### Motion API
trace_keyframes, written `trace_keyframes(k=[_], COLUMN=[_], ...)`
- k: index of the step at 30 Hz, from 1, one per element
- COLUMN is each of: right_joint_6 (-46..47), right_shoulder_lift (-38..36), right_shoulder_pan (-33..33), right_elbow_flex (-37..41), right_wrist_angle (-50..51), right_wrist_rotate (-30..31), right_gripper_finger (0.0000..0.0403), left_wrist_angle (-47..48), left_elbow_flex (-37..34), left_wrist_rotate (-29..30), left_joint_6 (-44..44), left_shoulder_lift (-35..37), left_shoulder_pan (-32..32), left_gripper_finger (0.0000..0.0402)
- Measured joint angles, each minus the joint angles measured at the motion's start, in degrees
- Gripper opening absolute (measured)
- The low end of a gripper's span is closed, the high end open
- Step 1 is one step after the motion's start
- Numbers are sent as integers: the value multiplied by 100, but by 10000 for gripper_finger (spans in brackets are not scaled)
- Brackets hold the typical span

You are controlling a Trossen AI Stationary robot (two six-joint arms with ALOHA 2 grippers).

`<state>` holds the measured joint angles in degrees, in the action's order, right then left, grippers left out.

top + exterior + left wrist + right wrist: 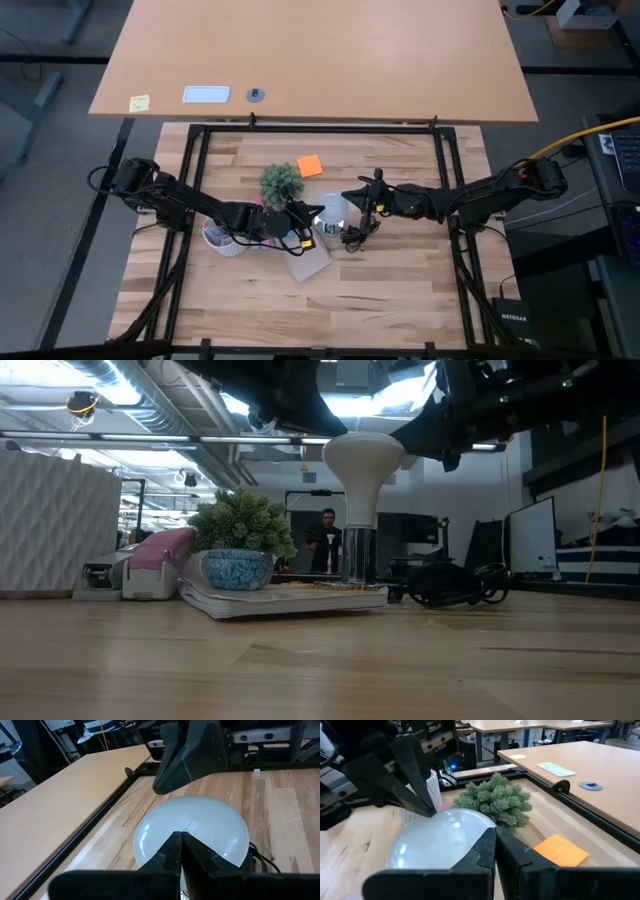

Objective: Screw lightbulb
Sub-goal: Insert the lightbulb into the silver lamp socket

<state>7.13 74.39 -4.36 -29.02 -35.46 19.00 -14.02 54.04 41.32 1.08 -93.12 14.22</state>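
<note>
Table supports the upright lightbulb (362, 465); clenched left gripper (303, 211) and clenched right gripper (347, 196) are positioned above it, nothing grasped.

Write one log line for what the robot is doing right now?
lightbulb: upright on socket | left gripper: shut, just above bulb | right gripper: shut, just above bulb | bulb held: no
</note>
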Motion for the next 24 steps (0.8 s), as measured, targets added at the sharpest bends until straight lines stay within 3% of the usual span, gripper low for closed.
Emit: trace_keyframes(k=[14, 24], right_joint_6=[20, 180], right_shoulder_lift=[2, -4], right_shoulder_pan=[-11, -9], right_elbow_flex=[1, -2], right_wrist_angle=[166, 223], right_wrist_rotate=[-225, -565], right_gripper_finger=[12, 12], left_wrist_angle=[0, 46], left_elbow_flex=[0, -9], left_wrist_rotate=[6, 468], left_joint_6=[0, 0], left_shoulder_lift=[0, 0], left_shoulder_pan=[0, 4], left_gripper_finger=[0, 0])
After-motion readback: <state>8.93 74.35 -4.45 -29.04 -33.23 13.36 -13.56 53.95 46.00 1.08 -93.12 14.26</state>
